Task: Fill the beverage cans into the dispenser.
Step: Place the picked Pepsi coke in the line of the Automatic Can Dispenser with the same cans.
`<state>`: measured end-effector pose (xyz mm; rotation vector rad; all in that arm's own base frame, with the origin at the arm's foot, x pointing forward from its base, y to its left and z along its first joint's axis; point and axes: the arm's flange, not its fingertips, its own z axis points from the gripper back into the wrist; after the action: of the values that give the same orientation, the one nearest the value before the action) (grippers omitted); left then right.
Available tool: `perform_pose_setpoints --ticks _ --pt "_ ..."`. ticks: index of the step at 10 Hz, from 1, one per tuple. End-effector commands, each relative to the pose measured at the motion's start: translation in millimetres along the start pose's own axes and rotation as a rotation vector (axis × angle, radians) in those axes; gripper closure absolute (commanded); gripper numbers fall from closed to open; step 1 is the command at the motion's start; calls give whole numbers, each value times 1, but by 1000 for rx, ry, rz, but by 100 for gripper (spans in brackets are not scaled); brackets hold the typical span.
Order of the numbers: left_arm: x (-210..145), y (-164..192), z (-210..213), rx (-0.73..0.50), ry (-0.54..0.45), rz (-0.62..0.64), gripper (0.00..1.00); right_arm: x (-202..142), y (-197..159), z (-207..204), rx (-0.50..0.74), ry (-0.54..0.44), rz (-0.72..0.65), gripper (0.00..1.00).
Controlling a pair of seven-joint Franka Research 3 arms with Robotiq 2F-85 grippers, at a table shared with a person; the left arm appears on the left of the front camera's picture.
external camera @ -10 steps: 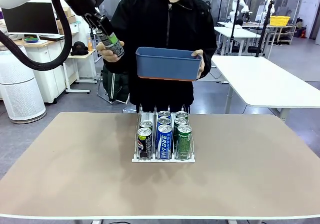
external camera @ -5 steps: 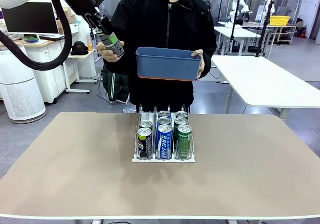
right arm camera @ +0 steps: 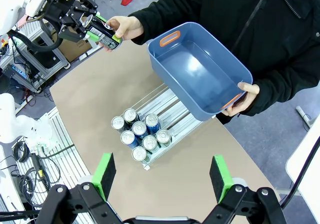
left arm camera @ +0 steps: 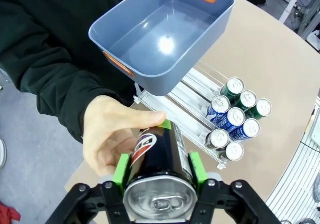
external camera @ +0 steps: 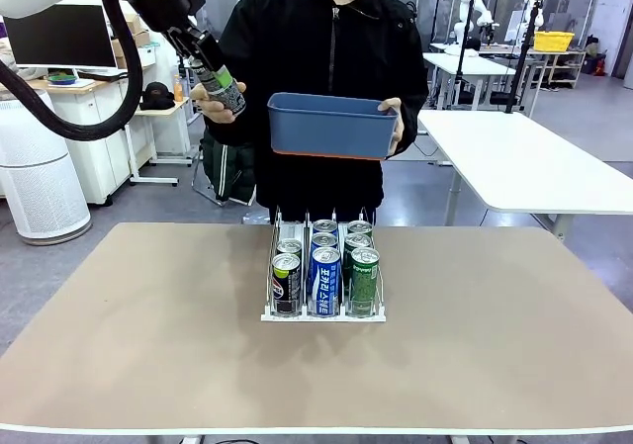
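Black can [left arm camera: 159,165] sits pinched in your left gripper [left arm camera: 159,171], high at ten o'clock from the rack [external camera: 323,310], the person's hand [left arm camera: 111,136] touching it. Slick, rigid aluminium: grip mid-body. Right gripper [right arm camera: 163,178] gapes empty.

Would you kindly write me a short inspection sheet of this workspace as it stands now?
Surface: tan table, bare around the rack.
Job's things: dispenser mid-table holding eight cans, the left lane with two; a black can is gripped by the left hand while the person's hand touches it.
Clutter: empty blue bin held by the person above the table.
Grippers: left hand shut on the black can; right hand open, high over the table.
Cables: black hose along the left arm.
Surroundings: white tables behind.
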<state>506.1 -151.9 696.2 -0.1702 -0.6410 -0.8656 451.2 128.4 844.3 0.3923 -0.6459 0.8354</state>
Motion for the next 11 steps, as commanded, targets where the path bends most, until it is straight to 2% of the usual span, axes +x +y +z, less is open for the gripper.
perform_pose_setpoints --ticks 1,11 --pt "0 0 1 3 -3 -2 61 0 1 1 1 1 2 0" --pt "0 0 1 3 -3 -2 61 0 1 1 1 1 2 0"
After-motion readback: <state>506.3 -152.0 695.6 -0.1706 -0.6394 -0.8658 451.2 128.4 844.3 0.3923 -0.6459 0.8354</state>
